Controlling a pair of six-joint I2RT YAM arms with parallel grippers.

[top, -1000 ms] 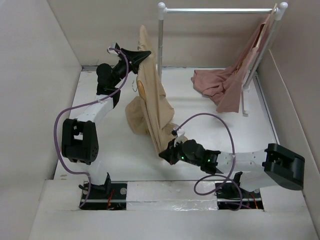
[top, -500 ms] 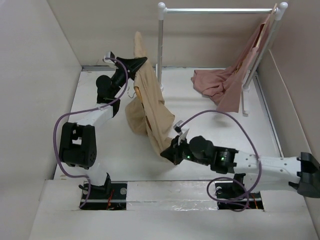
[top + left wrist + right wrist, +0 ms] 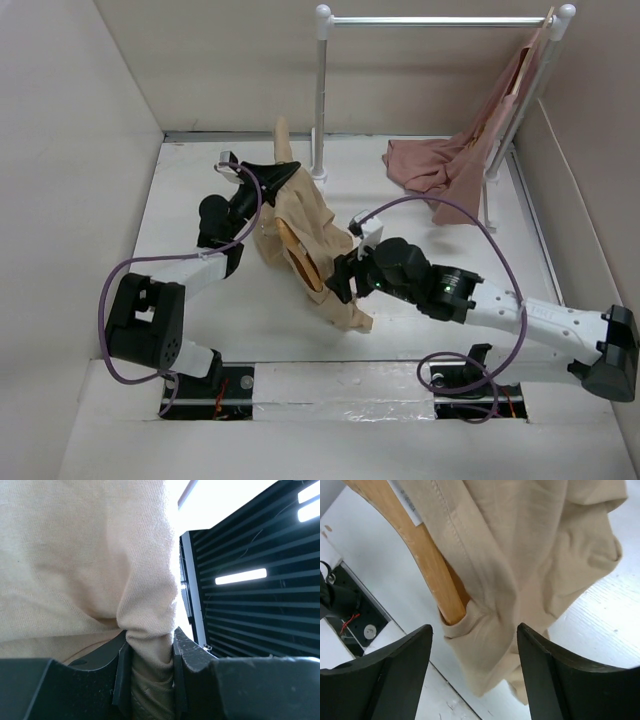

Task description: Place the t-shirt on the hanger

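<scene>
Cloth of the tan t-shirt is pinched by the left gripper. The right gripper is spread wide near the hanger end.

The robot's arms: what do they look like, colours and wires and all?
Both the left arm and right arm have white links joined by chunky black joints. A purple cable loops along each. The left end effector and right end effector each have two black fingers. Small green lights glow on the right arm.
</scene>
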